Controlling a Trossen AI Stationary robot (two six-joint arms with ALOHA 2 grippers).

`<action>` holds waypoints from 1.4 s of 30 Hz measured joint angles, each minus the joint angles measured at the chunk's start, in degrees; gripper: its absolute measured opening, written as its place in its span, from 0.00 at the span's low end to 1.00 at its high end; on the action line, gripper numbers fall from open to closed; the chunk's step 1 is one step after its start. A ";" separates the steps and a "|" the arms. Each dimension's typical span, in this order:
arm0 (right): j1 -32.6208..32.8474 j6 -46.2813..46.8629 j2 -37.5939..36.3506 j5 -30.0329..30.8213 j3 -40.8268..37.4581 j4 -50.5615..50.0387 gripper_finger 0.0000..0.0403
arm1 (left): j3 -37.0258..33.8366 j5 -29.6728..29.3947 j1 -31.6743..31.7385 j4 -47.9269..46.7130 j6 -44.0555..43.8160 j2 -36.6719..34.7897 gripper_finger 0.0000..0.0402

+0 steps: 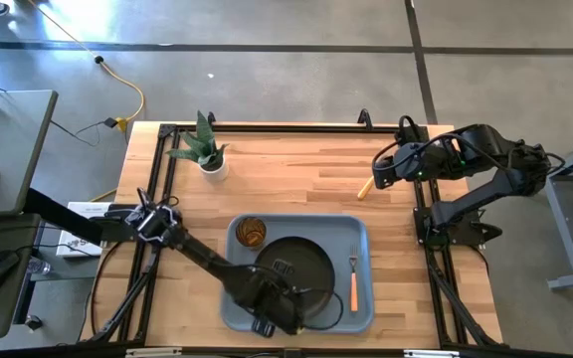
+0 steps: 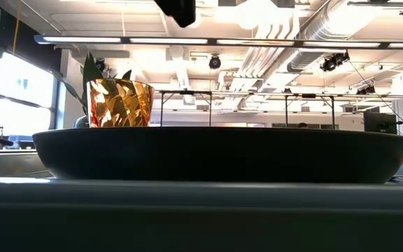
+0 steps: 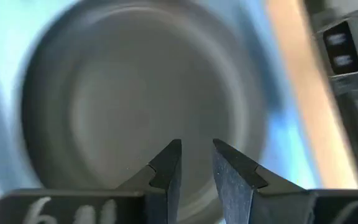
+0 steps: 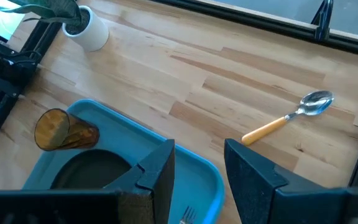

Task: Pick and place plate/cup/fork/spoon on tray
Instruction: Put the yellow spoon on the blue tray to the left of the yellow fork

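The dark plate lies in the light blue tray, with the amber cup standing at the tray's far left corner and the fork along its right side. The spoon lies on the table beyond the tray's far right corner; it also shows in the right wrist view. My left gripper hovers over the plate, fingers slightly apart and empty. My right gripper is open and empty above the table's far right, near the spoon.
A white pot with a green plant stands at the table's far left. Bare wood lies between the pot, the tray and the spoon. In the low view the tray's near rim and the plate fill the foreground.
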 joint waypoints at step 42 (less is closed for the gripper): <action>-1.48 16.49 1.68 -1.43 -24.84 1.28 0.33 | -31.67 -17.39 15.92 -17.11 -10.07 -45.72 0.18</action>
